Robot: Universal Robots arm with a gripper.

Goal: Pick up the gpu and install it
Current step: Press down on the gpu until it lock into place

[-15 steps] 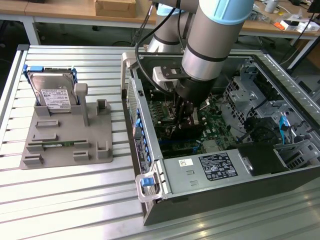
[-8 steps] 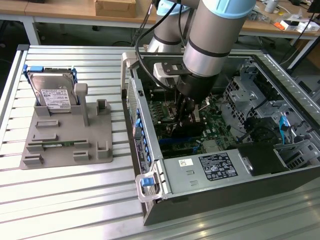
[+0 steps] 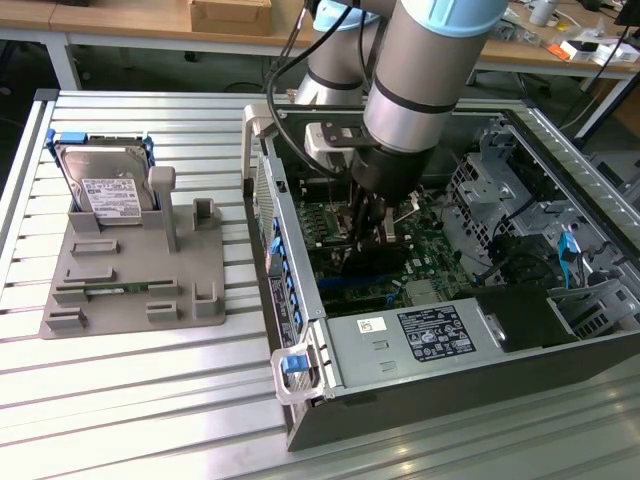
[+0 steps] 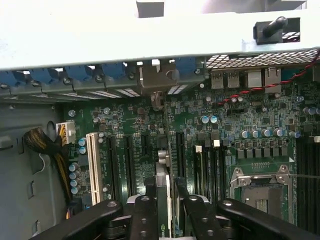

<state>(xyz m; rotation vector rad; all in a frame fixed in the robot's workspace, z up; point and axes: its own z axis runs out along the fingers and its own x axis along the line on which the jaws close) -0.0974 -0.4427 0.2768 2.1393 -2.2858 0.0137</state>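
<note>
Grey steel computer case lies open on the bench. Inside it, the pincer grips the gpu edge-on above the motherboard; keep the card vertical, bracket toward the rear slots.

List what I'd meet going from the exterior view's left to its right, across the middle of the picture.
Silver hard drive with white label standing in the grey plastic parts holder → open grey computer case → black gripper down over the green motherboard → blue cable.
</note>
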